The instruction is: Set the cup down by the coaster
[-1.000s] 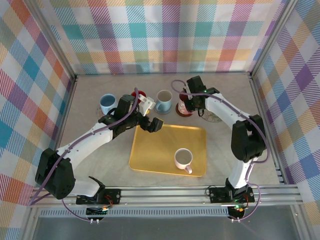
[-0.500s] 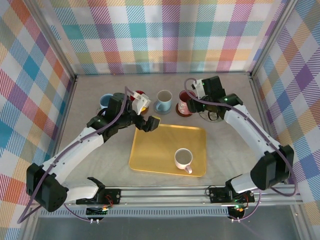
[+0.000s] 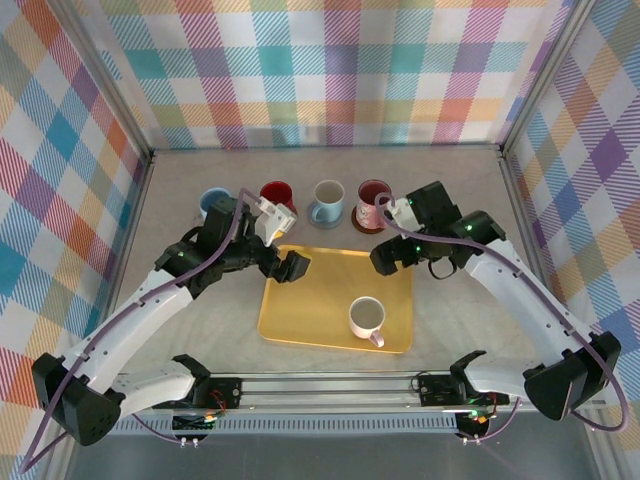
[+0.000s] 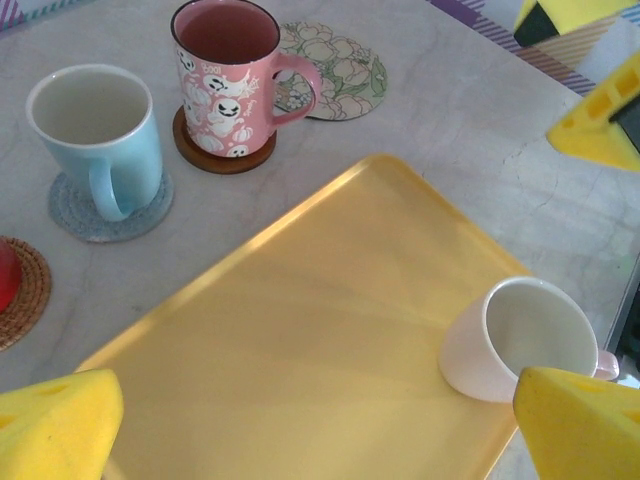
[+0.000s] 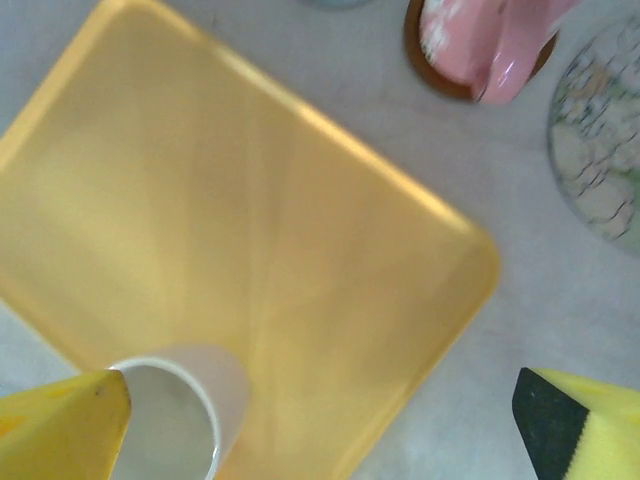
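A white cup [image 3: 367, 318] [image 4: 525, 335] [image 5: 170, 420] stands upright on the yellow tray [image 3: 300, 310]. A pink patterned cup [image 3: 373, 204] [image 4: 228, 85] [image 5: 490, 40] sits on a brown coaster [image 4: 225, 160], free of any gripper. Right beside it lies a bare floral coaster [image 4: 335, 75] [image 5: 600, 170]. My right gripper [image 3: 392, 255] [image 5: 320, 440] hovers open over the tray's far right corner, nothing between its fingers. My left gripper [image 3: 290, 265] [image 4: 320, 440] is open over the tray's far left part, also holding nothing.
A light blue cup [image 3: 328, 200] [image 4: 95, 135] rests on a grey coaster [image 4: 110, 205]. Further left are a red cup [image 3: 276, 193] on a woven coaster [image 4: 15, 295] and another blue cup [image 3: 213, 203]. Checked walls enclose the table.
My right gripper opened, let go of the pink cup on the brown coaster, and drew back toward the tray. The left gripper shifted slightly nearer and stayed open.
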You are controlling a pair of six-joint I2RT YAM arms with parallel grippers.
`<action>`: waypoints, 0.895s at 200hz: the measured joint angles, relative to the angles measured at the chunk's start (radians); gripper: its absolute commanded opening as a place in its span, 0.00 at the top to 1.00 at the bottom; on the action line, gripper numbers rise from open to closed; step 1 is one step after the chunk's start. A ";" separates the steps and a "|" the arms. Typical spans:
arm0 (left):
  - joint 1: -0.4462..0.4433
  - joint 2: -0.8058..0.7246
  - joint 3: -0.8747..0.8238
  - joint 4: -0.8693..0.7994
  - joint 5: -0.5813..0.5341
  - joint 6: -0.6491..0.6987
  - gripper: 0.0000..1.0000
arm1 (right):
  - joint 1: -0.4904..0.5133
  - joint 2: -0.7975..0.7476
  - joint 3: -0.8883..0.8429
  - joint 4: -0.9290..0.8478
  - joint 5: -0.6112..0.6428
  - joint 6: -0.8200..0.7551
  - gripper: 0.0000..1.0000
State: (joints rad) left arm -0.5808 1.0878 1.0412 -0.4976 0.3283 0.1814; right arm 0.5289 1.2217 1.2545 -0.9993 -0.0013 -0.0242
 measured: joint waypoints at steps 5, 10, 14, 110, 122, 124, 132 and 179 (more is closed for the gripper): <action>0.000 -0.004 -0.005 -0.002 0.000 0.000 0.00 | 0.008 -0.002 -0.002 -0.017 -0.004 0.008 0.01; 0.000 -0.006 -0.010 -0.005 0.000 0.000 0.00 | 0.016 -0.003 -0.005 -0.031 -0.008 0.015 0.01; -0.001 -0.008 -0.014 -0.006 0.000 0.000 0.00 | 0.024 -0.004 -0.008 -0.043 -0.012 0.022 0.01; -0.020 -0.074 -0.112 -0.035 0.016 0.000 0.00 | 0.196 -0.019 -0.055 -0.204 -0.124 0.192 0.01; -0.021 -0.089 -0.126 -0.035 0.020 0.002 0.00 | 0.222 -0.011 -0.061 -0.214 -0.124 0.214 0.01; -0.021 -0.091 -0.129 -0.035 0.020 0.003 0.00 | 0.225 -0.010 -0.063 -0.216 -0.124 0.218 0.01; -0.021 -0.102 -0.141 -0.036 0.020 0.003 0.00 | 0.244 -0.008 -0.076 -0.217 -0.123 0.235 0.01; -0.022 -0.146 -0.189 -0.051 0.019 0.007 0.00 | 0.324 -0.008 -0.168 -0.217 -0.123 0.336 0.01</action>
State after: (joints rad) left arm -0.6029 0.9417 0.8520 -0.5488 0.3473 0.1883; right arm 0.8528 1.2137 1.0866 -1.2167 -0.1242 0.3122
